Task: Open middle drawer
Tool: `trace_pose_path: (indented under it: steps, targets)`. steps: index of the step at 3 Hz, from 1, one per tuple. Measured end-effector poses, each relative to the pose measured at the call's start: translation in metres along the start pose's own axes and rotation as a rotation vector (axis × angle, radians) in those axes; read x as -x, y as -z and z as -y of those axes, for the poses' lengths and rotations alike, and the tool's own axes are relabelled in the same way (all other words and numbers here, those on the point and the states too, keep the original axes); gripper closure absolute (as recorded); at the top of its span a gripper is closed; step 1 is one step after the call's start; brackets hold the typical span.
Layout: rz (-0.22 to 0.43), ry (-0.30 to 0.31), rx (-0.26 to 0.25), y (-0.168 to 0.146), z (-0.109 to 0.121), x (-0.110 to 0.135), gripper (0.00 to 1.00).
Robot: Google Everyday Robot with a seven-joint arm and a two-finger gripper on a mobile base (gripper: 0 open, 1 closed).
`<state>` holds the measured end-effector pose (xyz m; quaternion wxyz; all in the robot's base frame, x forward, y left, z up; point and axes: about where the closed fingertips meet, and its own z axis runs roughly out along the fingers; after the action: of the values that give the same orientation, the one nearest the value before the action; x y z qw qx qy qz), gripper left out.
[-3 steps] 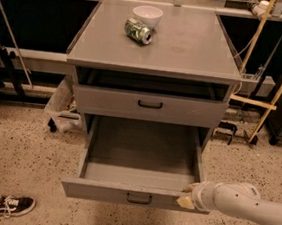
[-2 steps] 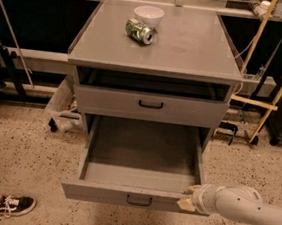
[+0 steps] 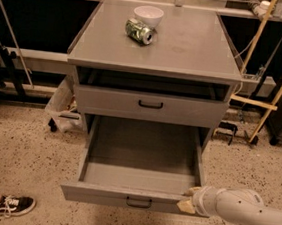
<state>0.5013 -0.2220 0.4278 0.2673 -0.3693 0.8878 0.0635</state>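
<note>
Cabinet [image 3: 193,47], bowl [image 3: 148,15], can [image 3: 139,31], jaws seemingly at drawer [image 3: 102,196]

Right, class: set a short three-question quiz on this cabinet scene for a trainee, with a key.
1. True or false: the middle drawer is pulled out.
2. Which two things sit on the cabinet top?
3. Where is the pincer?
A) over the cabinet top
B) at the middle drawer's front corner, on the picture's right
C) deep inside the middle drawer

Key: 1 true; 2 a green can lying on its side and a white bowl; 3 B.
</note>
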Motion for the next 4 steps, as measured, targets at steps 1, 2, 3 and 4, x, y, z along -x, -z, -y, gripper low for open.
trace_pose_path:
  steps: [1, 2, 3, 4]
  targets:
    - [0.0, 0.0, 0.0, 0.0013, -0.0001, 0.0011, 1.0]
    - [0.007, -0.014, -0.001, 0.003, -0.0054, -0.0058, 1.0]
    - [0.007, -0.014, -0.001, 0.0046, -0.0056, -0.0045, 0.81]
    - [0.007, -0.014, -0.001, 0.0046, -0.0056, -0.0045, 0.58]
